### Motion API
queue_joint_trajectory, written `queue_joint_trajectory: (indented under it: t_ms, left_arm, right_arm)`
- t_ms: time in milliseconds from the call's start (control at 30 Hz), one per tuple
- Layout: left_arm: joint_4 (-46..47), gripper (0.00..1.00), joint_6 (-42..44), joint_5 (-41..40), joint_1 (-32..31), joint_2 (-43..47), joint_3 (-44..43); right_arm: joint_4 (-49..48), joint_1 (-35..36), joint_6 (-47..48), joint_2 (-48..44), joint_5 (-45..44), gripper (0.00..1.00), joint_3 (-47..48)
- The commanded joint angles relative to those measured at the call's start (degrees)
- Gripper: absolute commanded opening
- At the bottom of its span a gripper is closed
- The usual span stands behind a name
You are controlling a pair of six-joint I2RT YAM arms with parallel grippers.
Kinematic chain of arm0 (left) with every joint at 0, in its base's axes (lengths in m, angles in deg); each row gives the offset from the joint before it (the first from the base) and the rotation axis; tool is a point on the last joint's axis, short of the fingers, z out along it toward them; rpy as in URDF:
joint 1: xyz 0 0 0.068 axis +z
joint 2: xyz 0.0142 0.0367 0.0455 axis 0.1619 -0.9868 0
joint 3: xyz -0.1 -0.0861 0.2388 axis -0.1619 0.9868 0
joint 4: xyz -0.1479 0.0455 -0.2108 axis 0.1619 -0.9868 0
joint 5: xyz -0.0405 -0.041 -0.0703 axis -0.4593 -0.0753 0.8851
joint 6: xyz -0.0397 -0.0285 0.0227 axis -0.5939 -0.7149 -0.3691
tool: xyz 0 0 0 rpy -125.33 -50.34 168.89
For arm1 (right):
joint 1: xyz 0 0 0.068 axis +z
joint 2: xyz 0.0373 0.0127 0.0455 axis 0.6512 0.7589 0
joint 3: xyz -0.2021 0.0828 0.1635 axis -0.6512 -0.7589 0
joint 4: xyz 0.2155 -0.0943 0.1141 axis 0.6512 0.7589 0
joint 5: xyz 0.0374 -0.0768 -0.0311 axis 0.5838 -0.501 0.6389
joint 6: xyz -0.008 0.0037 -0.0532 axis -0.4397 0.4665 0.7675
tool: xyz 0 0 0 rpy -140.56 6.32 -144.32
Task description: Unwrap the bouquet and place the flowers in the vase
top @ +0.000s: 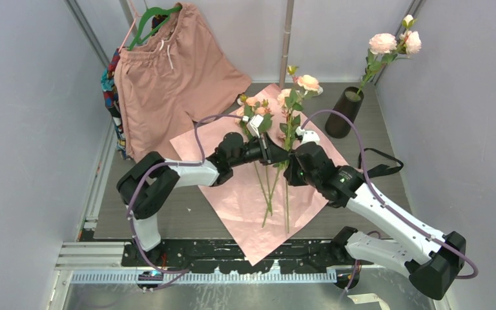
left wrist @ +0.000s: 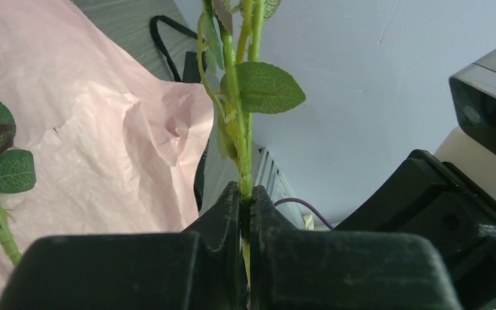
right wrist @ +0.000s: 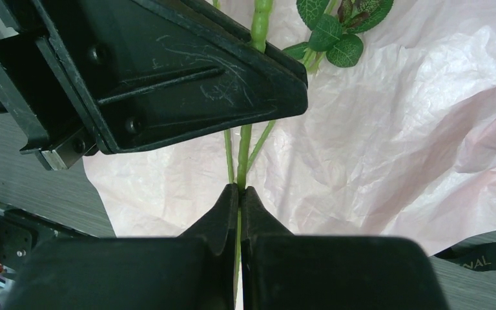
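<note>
Flowers point(top: 308, 82): peach-pink blooms with green leaves on long thin stalks. Over the middle of the bench point(top: 187, 223), blooms toward 12 o'clock, cut ends toward 6 o'clock.

Stem point(left wrist: 237, 97): green, leafy, running up out of the left tool.

Left tool point(left wrist: 245, 205): jaws pressed together on the stem, just below a serrated leaf point(left wrist: 265, 87). Reaching in from 9 o'clock.

Right tool point(right wrist: 239, 194): jaws pinched tight on a thin green stem. Reaching in from 4 o'clock, tip just beside the left tool. Same stem or a neighbour: cannot tell.

Paper point(top: 245, 213): pink sheet, unfolded and crinkled, spread on the bench beneath the flowers, one corner past the 6 o'clock edge.

Black ribbon point(top: 378, 165): loose on the bench at 3 o'clock of the paper.

Vase point(top: 343, 111): matte black, standing at the 1 o'clock corner, well apart from both tools, with two paler pink blooms point(top: 383, 43) in it.

Shorts point(top: 168, 84): salmon-pink, on a green hanger point(top: 158, 16), at 11 o'clock.
</note>
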Motion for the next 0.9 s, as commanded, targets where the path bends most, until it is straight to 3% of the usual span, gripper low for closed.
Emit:
queue_joint_trajectory:
  t_ms: [0, 100, 267, 433, 867]
  left_arm:
    - [-1.1, 0.0, 4.5, 0.1, 0.5, 0.7, -0.3]
    - [-7.6, 0.0, 10.3, -1.3, 0.4, 4.4, 0.3]
    - [-19.2, 0.0, 20.8, -5.6, 0.4, 10.5, 1.1]
    - [-28.2, 0.0, 27.3, -8.1, 0.4, 14.4, 1.1]
    - [-29.5, 0.0, 28.1, -8.5, -2.1, 18.7, 2.0]
  right_arm:
    - [-1.5, 0.4, 0.8, -1.4, -1.7, 0.01, 2.7]
    - [-1.0, 0.4, 1.4, -1.4, -3.0, 0.01, 3.7]
    - [0.9, 0.4, 2.7, -2.2, -5.6, 0.4, 7.8]
    - [1.4, 0.4, 4.6, -2.1, -8.8, 0.41, 12.8]
    - [-4.3, -3.1, 6.6, 11.8, -8.9, 0.43, 18.1]
